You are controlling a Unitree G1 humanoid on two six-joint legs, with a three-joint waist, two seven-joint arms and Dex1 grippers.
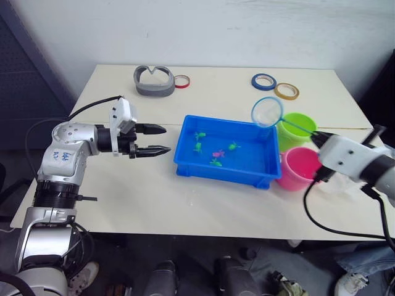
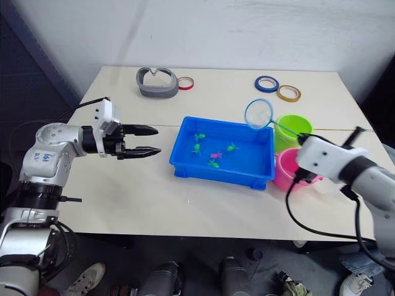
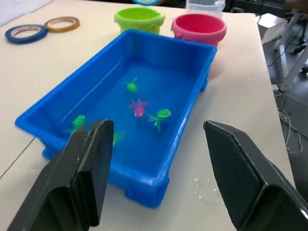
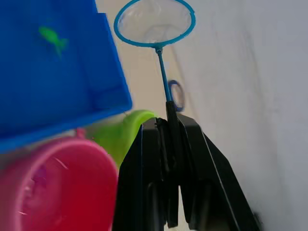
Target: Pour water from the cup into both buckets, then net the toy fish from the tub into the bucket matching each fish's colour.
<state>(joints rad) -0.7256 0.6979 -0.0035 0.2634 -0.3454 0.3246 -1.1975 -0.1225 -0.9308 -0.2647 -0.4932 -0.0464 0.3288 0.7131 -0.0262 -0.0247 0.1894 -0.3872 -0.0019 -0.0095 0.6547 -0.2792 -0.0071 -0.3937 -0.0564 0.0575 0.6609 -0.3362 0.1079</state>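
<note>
Net (image 1: 266,111) clamped in right end effector (image 4: 168,126); above tub (image 1: 185,157).

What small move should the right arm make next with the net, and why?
Probably lower the net into the blue tub toward one fish. The right tool is shut on its handle, the hoop hangs empty above the tub's far corner, and the pink fish and green fish lie in the tub.

Robotics test lab: a plain cream table (image 1: 203,203) stands against a bare white wall (image 1: 247,31), with tape rolls (image 1: 275,86) beyond the grippers and loose cables (image 1: 333,228) hanging below the right arm.
</note>
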